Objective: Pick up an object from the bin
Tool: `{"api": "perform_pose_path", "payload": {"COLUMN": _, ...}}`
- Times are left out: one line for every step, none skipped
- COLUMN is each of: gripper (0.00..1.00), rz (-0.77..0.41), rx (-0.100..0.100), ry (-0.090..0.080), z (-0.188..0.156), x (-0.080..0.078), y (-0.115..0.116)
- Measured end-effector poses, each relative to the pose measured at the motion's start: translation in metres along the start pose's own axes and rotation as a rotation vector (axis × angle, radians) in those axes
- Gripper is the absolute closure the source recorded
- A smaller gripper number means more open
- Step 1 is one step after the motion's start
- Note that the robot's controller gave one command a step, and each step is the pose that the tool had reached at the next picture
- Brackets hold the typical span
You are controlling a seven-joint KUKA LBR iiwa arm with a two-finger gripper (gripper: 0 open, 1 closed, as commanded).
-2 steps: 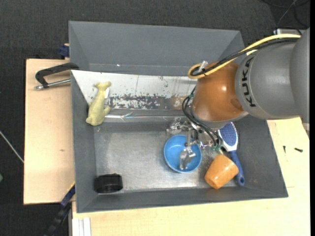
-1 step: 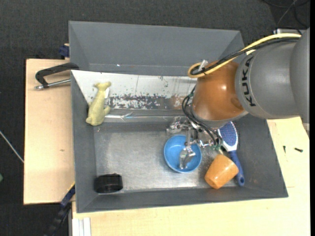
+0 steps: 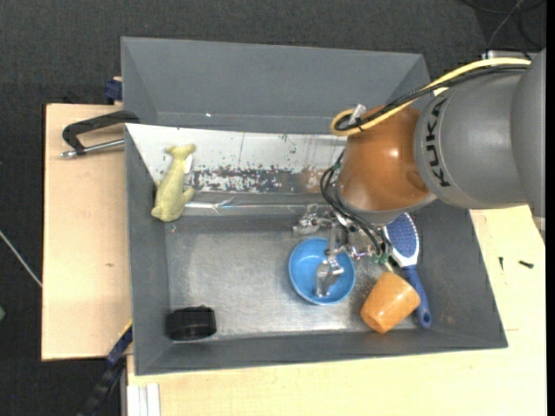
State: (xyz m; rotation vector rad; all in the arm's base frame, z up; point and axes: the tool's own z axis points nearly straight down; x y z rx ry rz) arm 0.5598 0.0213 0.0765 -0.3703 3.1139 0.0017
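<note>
Pincer [image 3: 331, 276] over blue bowl [image 3: 303, 273]; orange cup [image 3: 390, 303] beside

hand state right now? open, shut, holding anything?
Hand: cannot be told. It is low over the blue bowl.

1. Bin [image 3: 260, 85]: grey sheet metal, matt; the back wall is brighter, reflective and speckled with dark scuffs.
2. Bowl [image 3: 303, 277], toward the front right corner: blue plastic, smooth, glossy.
3. Cup [image 3: 390, 302], front right corner: orange plastic, smooth, matt.
4. Brush [image 3: 404, 239], by the right wall: blue plastic, white bristles.
5. Toy animal [image 3: 173, 185], back left corner: pale yellow, matt, rubbery look.
6. Disc [image 3: 191, 322], front left corner: black, matt.
7. Gripper [image 3: 329, 271]: bare bright metal.
8. Cover [image 3: 381, 167]: orange, glossy.
</note>
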Motion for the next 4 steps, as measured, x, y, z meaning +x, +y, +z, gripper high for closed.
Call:
{"api": "perform_pose_path", "payload": {"gripper": 0.0, "rz": 0.001, "rx": 0.0, "ry": 0.0, "z": -0.001, "x": -0.001, "y": 0.0}}
{"api": "perform_pose_path", "payload": {"gripper": 1.0, "rz": 0.0, "rx": 0.002, "ry": 0.001, "z": -0.003, "x": -0.002, "y": -0.001}}
{"api": "perform_pose_path", "payload": {"gripper": 1.0, "rz": 0.001, "rx": 0.001, "ry": -0.005, "z": -0.042, "x": -0.005, "y": 0.0}}
{"api": "perform_pose_path", "payload": {"gripper": 1.0, "rz": 0.001, "rx": 0.002, "ry": -0.008, "z": -0.112, "x": -0.009, "y": 0.0}}
